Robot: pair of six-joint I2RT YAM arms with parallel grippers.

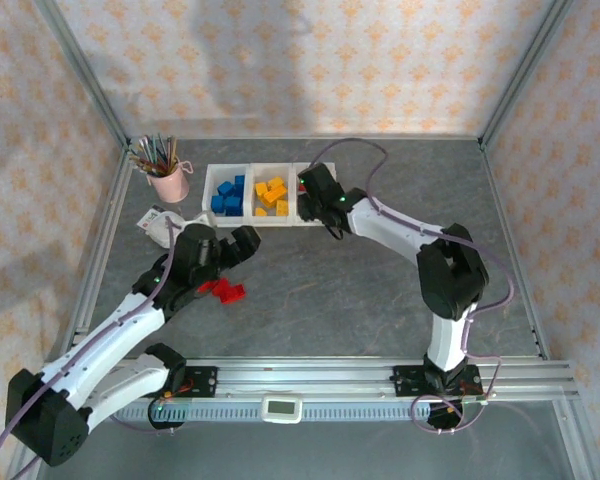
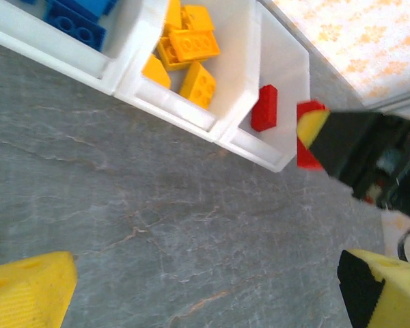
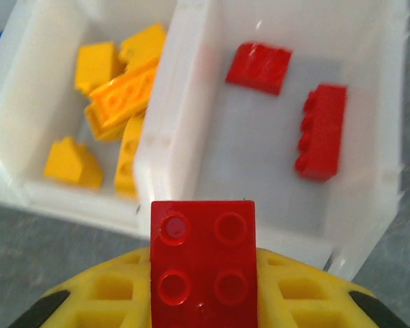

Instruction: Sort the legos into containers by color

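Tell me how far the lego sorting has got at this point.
Done: blue legos and yellow legos binned, two red ones in the end bin. In hand: right hand grips a red brick at that bin. Remaining: red legos on the table by the open left hand.

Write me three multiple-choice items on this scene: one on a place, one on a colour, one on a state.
1. Where do the loose red bricks lie?
A. on the table by the left gripper
B. in the pink cup
C. on the right arm

2. What colour are the bricks in the middle bin?
A. blue
B. yellow
C. red

3. The right gripper is:
A. open and empty
B. shut on a red brick
C. shut on a yellow brick

Answers:
1 A, the top view shows them on the table beside that gripper.
2 B, both wrist views show yellow ones there.
3 B, its wrist view shows the red brick between its fingers.
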